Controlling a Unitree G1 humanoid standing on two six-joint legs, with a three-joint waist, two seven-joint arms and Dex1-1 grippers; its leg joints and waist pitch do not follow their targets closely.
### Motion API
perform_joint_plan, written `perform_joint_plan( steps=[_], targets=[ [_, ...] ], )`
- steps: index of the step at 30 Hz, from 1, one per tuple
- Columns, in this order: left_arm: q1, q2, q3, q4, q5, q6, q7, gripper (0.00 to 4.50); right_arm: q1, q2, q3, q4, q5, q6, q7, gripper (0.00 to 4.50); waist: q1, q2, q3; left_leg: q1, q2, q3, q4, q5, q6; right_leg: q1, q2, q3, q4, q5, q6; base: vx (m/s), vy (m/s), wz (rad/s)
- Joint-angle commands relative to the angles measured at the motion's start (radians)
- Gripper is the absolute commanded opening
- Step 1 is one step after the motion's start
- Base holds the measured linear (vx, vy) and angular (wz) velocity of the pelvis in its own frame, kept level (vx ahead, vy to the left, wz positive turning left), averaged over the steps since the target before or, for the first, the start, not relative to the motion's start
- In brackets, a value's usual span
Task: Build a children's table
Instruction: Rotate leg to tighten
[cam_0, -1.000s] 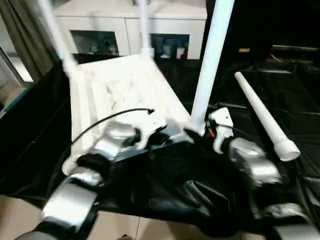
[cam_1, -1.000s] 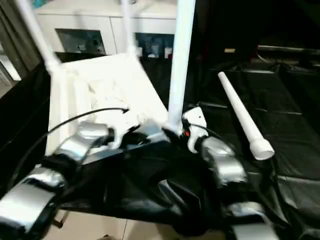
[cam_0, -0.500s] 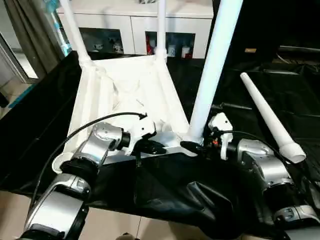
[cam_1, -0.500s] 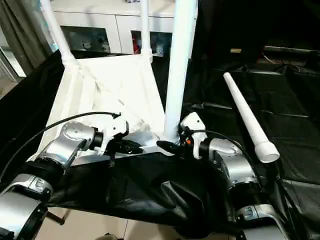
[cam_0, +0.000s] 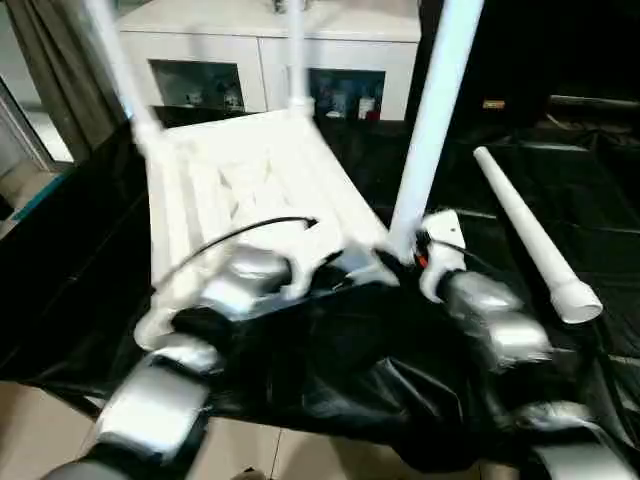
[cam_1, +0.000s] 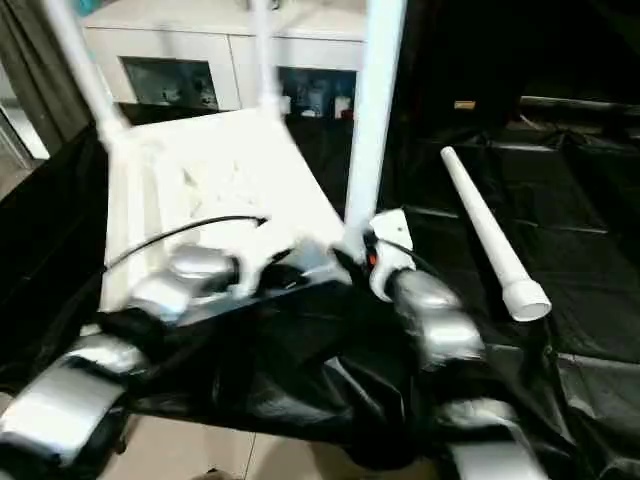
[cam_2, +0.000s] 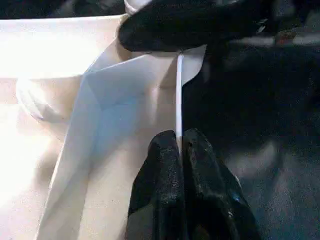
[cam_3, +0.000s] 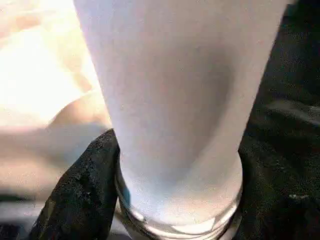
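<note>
Head views motion-smeared: upright legs (cam_0: 437, 110) run off the top edge, cabinet (cam_0: 250, 60) contents unreadable, and the right gripper (cam_0: 405, 255) lies at the base of the near leg, grip indistinct.

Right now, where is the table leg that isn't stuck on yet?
The loose leg lies on the black sheet on the robot's right in the head views, right of the upside-down table, beyond the right tool holding an upright leg.
</note>
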Motion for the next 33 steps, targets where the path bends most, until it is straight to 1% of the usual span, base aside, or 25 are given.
perform_joint_plan(
  steps=[1, 2, 3, 4, 5, 6, 7, 9, 10, 12, 14, 16, 17, 18, 19, 20, 21, 22, 23, 24, 26, 27, 29, 30, 33],
  targets=[
    [-0.039, -0.038, 0.033, 0.011, -0.009, -0.004, 0.085, 0.00, 0.023, 0.061, 0.031, 0.071, -0.002, 0.052, -0.041, 2.77, -0.006, -0.017, -0.060, 0.013, 0.030, -0.010, -0.071, -0.195, 0.046, 0.047, -0.089, 0.052, -0.104, -0.417, -0.133, 0.000, 0.000, 0.00],
    [-0.043, -0.047, 0.035, 0.019, -0.011, -0.004, 0.092, 0.00, 0.019, 0.075, 0.039, 0.074, -0.004, 0.046, -0.036, 2.77, -0.005, -0.017, -0.059, 0.015, 0.030, -0.010, -0.072, -0.200, 0.048, 0.046, -0.090, 0.053, -0.106, -0.426, -0.129, 0.000, 0.000, 0.00],
    [-0.047, -0.052, 0.037, 0.026, -0.013, -0.010, 0.094, 0.00, 0.018, 0.085, 0.044, 0.073, -0.006, 0.036, -0.028, 3.12, -0.005, -0.019, -0.057, 0.016, 0.027, -0.009, -0.072, -0.213, 0.055, 0.046, -0.089, 0.052, -0.110, -0.451, -0.120, 0.000, 0.000, 0.00],
    [-0.052, -0.057, 0.038, 0.033, -0.014, -0.013, 0.095, 0.00, 0.016, 0.094, 0.044, 0.070, -0.004, 0.025, -0.020, 3.47, -0.007, -0.008, -0.057, 0.014, 0.029, -0.012, -0.075, -0.221, 0.055, 0.049, -0.089, 0.051, -0.112, -0.459, -0.111, 0.000, 0.000, 0.00],
    [-0.052, -0.055, 0.037, 0.034, -0.016, -0.017, 0.085, 0.00, 0.016, 0.096, 0.045, 0.060, 0.000, 0.015, -0.002, 3.47, -0.006, -0.012, -0.058, 0.014, 0.029, -0.012, -0.075, -0.220, 0.057, 0.050, -0.090, 0.051, -0.112, -0.456, -0.108, 0.000, 0.000, 0.00],
    [-0.052, -0.052, 0.036, 0.032, -0.017, -0.023, 0.072, 0.00, 0.015, 0.095, 0.044, 0.051, 0.005, 0.011, 0.014, 3.53, -0.006, -0.010, -0.059, 0.014, 0.031, -0.014, -0.077, -0.220, 0.058, 0.050, -0.090, 0.052, -0.110, -0.442, -0.111, 0.000, 0.000, 0.00],
    [-0.053, -0.050, 0.035, 0.034, -0.019, -0.028, 0.067, 0.00, 0.014, 0.094, 0.043, 0.048, 0.007, 0.008, 0.017, 3.53, -0.007, -0.011, -0.060, 0.011, 0.031, -0.015, -0.078, -0.217, 0.060, 0.053, -0.090, 0.052, -0.107, -0.424, -0.116, 0.000, 0.000, 0.00],
    [-0.045, -0.026, 0.032, 0.033, -0.019, -0.045, 0.043, 0.00, 0.010, 0.067, 0.036, 0.035, 0.013, -0.023, 0.047, 3.91, -0.008, -0.011, -0.060, 0.013, 0.032, -0.015, -0.078, -0.227, 0.061, 0.051, -0.091, 0.052, -0.106, -0.418, -0.123, 0.000, 0.000, 0.00],
    [-0.043, -0.019, 0.034, 0.031, -0.022, -0.048, 0.034, 0.00, 0.009, 0.059, 0.034, 0.028, 0.016, -0.024, 0.061, 3.95, -0.009, -0.011, -0.062, 0.010, 0.032, -0.015, -0.077, -0.220, 0.065, 0.055, -0.092, 0.052, -0.103, -0.399, -0.129, 0.000, 0.000, 0.00],
    [-0.040, -0.005, 0.035, 0.029, -0.024, -0.049, 0.015, 0.00, 0.010, 0.040, 0.033, 0.011, 0.027, -0.021, 0.101, 3.95, -0.010, -0.012, -0.062, 0.007, 0.032, -0.014, -0.076, -0.209, 0.074, 0.056, -0.091, 0.053, -0.100, -0.374, -0.139, 0.000, 0.000, 0.00],
    [-0.021, 0.026, 0.030, 0.008, -0.030, -0.079, -0.069, 0.00, 0.024, -0.016, 0.064, -0.030, 0.028, -0.015, 0.212, 3.95, -0.010, -0.014, -0.063, 0.005, 0.032, -0.014, -0.075, -0.191, 0.083, 0.059, -0.091, 0.053, -0.097, -0.351, -0.146, 0.000, 0.000, 0.00],
    [-0.009, 0.042, 0.026, -0.006, -0.035, -0.097, -0.117, 0.00, 0.033, -0.044, 0.080, -0.052, 0.029, -0.011, 0.270, 3.95, -0.009, -0.016, -0.068, -0.005, 0.031, -0.014, -0.070, -0.148, 0.100, 0.067, -0.091, 0.054, -0.087, -0.289, -0.158, 0.000, 0.000, 0.00],
    [0.022, 0.090, 0.004, -0.047, -0.041, -0.118, -0.241, 0.00, 0.052, -0.116, 0.118, -0.091, 0.019, -0.009, 0.395, 3.95, -0.008, -0.020, -0.068, -0.006, 0.032, -0.014, -0.070, -0.139, 0.105, 0.067, -0.089, 0.053, -0.085, -0.276, -0.160, 0.000, 0.000, 0.00],
    [0.032, 0.104, -0.004, -0.059, -0.042, -0.127, -0.277, 0.00, 0.057, -0.135, 0.126, -0.100, 0.016, -0.010, 0.429, 3.95, -0.005, -0.017, -0.068, -0.009, 0.034, -0.013, -0.067, -0.128, 0.121, 0.067, -0.090, 0.052, -0.082, -0.259, -0.168, 0.000, 0.000, 0.00],
    [0.034, 0.108, -0.005, -0.062, -0.043, -0.128, -0.287, 0.00, 0.058, -0.140, 0.127, -0.102, 0.017, -0.010, 0.438, 3.95, -0.007, -0.013, -0.071, -0.009, 0.038, -0.010, -0.064, -0.116, 0.127, 0.063, -0.091, 0.053, -0.078, -0.231, -0.181, 0.000, 0.000, 0.00],
    [0.049, 0.129, -0.013, -0.081, -0.052, -0.130, -0.342, 0.00, 0.064, -0.167, 0.133, -0.117, 0.023, -0.005, 0.489, 3.95, -0.006, -0.014, -0.072, -0.009, 0.039, -0.011, -0.064, -0.111, 0.125, 0.065, -0.090, 0.053, -0.075, -0.216, -0.185, 0.000, 0.000, 0.00],
    [0.059, 0.142, -0.014, -0.096, -0.063, -0.128, -0.380, 0.00, 0.066, -0.182, 0.135, -0.125, 0.026, -0.002, 0.516, 3.95, -0.003, -0.012, -0.075, -0.009, 0.041, -0.011, -0.063, -0.097, 0.129, 0.064, -0.090, 0.052, -0.068, -0.183, -0.199, 0.000, 0.000, 0.00],
    [0.072, 0.161, -0.015, -0.119, -0.078, -0.117, -0.426, 0.00, 0.067, -0.201, 0.137, -0.134, 0.033, 0.001, 0.551, 3.95, -0.002, -0.009, -0.074, -0.006, 0.043, -0.009, -0.062, -0.092, 0.134, 0.060, -0.087, 0.053, -0.066, -0.154, -0.213, 0.000, 0.000, 0.00],
    [0.080, 0.172, -0.015, -0.132, -0.088, -0.111, -0.455, 0.00, 0.067, -0.214, 0.137, -0.139, 0.037, 0.004, 0.576, 3.95, 0.001, -0.009, -0.077, -0.005, 0.046, -0.011, -0.061, -0.086, 0.134, 0.062, -0.089, 0.054, -0.059, -0.129, -0.223, 0.000, 0.000, 0.00],
    [0.090, 0.189, -0.019, -0.151, -0.099, -0.105, -0.495, 0.00, 0.065, -0.231, 0.140, -0.142, 0.042, 0.006, 0.610, 3.95, 0.004, -0.007, -0.077, -0.003, 0.050, -0.010, -0.061, -0.077, 0.139, 0.057, -0.088, 0.055, -0.055, -0.088, -0.238, 0.000, 0.000, 0.00],
    [0.096, 0.199, -0.022, -0.160, -0.099, -0.105, -0.515, 0.00, 0.065, -0.240, 0.144, -0.145, 0.044, 0.007, 0.631, 3.95, 0.011, -0.006, -0.077, 0.001, 0.050, -0.008, -0.060, -0.088, 0.139, 0.054, -0.088, 0.056, -0.053, -0.071, -0.251, 0.000, 0.000, 0.00],
    [0.100, 0.205, -0.022, -0.164, -0.099, -0.107, -0.524, 0.00, 0.065, -0.245, 0.148, -0.147, 0.045, 0.007, 0.640, 3.95, 0.011, -0.008, -0.075, -0.002, 0.048, -0.008, -0.062, -0.095, 0.134, 0.057, -0.089, 0.055, -0.054, -0.079, -0.250, 0.000, 0.000, 0.00],
    [0.109, 0.213, -0.017, -0.179, -0.102, -0.104, -0.541, 0.00, 0.065, -0.251, 0.150, -0.152, 0.057, 0.013, 0.662, 3.95, 0.012, -0.009, -0.074, 0.000, 0.048, -0.008, -0.063, -0.111, 0.120, 0.059, -0.091, 0.055, -0.056, -0.110, -0.244, 0.000, 0.000, 0.00],
    [0.111, 0.214, -0.015, -0.182, -0.103, -0.103, -0.544, 0.00, 0.064, -0.252, 0.149, -0.151, 0.060, 0.014, 0.668, 3.95, 0.011, -0.012, -0.072, -0.001, 0.047, -0.007, -0.064, -0.118, 0.115, 0.058, -0.090, 0.055, -0.059, -0.131, -0.238, 0.000, 0.000, 0.00],
    [0.115, 0.217, -0.016, -0.189, -0.104, -0.101, -0.548, 0.00, 0.064, -0.246, 0.147, -0.151, 0.066, 0.021, 0.679, 3.59, 0.011, -0.012, -0.071, -0.002, 0.045, -0.007, -0.064, -0.126, 0.104, 0.059, -0.091, 0.055, -0.063, -0.173, -0.221, 0.000, 0.000, 0.00]
  ],
)
